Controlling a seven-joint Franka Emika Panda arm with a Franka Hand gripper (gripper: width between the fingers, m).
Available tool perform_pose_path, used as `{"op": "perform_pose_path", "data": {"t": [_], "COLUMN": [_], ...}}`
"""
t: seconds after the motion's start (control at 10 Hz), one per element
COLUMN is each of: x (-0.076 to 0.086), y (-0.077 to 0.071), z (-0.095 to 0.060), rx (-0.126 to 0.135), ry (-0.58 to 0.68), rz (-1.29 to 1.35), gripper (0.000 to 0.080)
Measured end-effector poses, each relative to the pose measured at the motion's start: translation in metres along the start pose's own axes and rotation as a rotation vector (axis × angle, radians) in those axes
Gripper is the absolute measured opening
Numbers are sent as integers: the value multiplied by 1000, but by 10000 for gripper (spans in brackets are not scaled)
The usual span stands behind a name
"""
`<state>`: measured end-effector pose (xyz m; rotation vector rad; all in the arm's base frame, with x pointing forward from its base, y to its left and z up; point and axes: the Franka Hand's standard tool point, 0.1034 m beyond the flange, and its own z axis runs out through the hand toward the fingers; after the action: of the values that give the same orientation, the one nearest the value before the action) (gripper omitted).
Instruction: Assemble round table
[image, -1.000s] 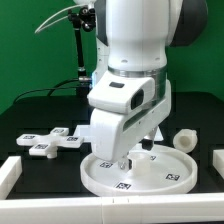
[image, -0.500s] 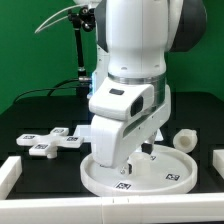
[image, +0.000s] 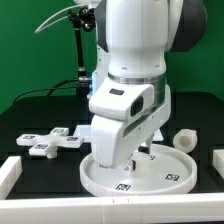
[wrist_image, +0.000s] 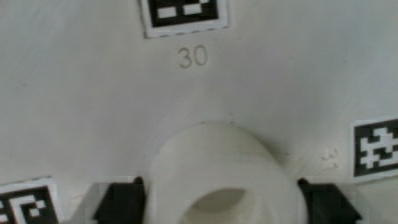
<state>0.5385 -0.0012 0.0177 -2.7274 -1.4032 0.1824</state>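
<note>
The large round rimmed disc (image: 160, 172) lies flat at the front of the table, tags up. My gripper (image: 128, 160) points straight down over its middle. In the wrist view my gripper (wrist_image: 221, 202) straddles a white hollow stub (wrist_image: 214, 160) that rises from the disc (wrist_image: 89, 90). Both black fingers (wrist_image: 121, 203) press against the stub's sides. The short cylindrical post (image: 185, 140) lies apart, beyond the disc on the exterior view's right. The cross-shaped foot piece (image: 55, 141) lies on the exterior view's left.
A low white wall (image: 12, 172) runs along the front and up both sides, close to the disc's front rim. A black stand with cables (image: 80, 60) rises at the back. The black tabletop (image: 30, 115) spreads behind the foot piece.
The arm has shifted only very slightly over the disc. The disc, post and foot piece have stayed where they were.
</note>
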Motion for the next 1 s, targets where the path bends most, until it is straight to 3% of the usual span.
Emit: {"op": "perform_pose_path", "data": {"t": [0.3,0.6,1.0], "x": [2,27,46], "y": [0,9,0], "z": [0,-3,-3], "rx": [1,-15,-5], "ry": [-1,17,9], "rz": [0,-25,-9], "gripper": [407,409,409]}}
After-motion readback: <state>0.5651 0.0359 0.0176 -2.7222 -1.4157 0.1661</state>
